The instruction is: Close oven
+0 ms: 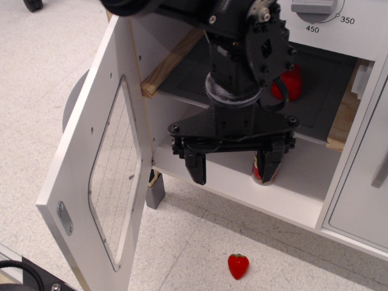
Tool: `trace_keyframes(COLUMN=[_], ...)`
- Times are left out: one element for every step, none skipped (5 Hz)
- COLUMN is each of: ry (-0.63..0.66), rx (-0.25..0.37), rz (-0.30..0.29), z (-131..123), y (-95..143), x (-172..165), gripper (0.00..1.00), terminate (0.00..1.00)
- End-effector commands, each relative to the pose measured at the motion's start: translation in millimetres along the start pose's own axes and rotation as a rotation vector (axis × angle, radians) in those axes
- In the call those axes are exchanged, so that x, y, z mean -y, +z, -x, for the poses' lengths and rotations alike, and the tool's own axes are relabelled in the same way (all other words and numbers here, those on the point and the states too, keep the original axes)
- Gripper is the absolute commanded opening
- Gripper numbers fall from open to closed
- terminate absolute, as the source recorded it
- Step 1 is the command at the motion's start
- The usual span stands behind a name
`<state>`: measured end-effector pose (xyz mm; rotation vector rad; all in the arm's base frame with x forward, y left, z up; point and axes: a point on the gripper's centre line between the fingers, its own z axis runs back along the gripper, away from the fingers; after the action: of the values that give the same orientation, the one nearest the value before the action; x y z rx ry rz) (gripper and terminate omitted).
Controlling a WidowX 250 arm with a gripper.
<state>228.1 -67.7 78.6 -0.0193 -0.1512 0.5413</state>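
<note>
The white toy oven (242, 191) fills the upper right, with a dark interior and a grey dial (312, 7) marked 350 and 450 above it. Its door (100, 163) with the wire-lined window stands wide open, swung out to the left, showing its inner face. My black gripper (233, 167) hangs in front of the open oven cavity, to the right of the door, with its fingers spread apart and nothing between them. The door's bar handle is hidden.
A red can (265, 170) stands on the oven's bottom shelf behind my right finger. A red object (290, 82) sits deeper inside. A red toy strawberry (237, 265) lies on the speckled floor. A plain white cabinet door (364, 200) with a small grey handle (381, 171) is at right.
</note>
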Motion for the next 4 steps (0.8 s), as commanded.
trace_keyframes(ry=[0.0, -0.014, -0.024, -0.005], rx=[0.0, 0.098, 0.113, 0.091], rz=[0.0, -0.027, -0.058, -0.07], z=[0, -31, -51, -71], y=[0, 12, 32, 53], x=[0, -17, -47, -77], gripper=[1.0, 1.0, 1.0, 1.0], terminate=[0.0, 0.0, 0.0, 0.0])
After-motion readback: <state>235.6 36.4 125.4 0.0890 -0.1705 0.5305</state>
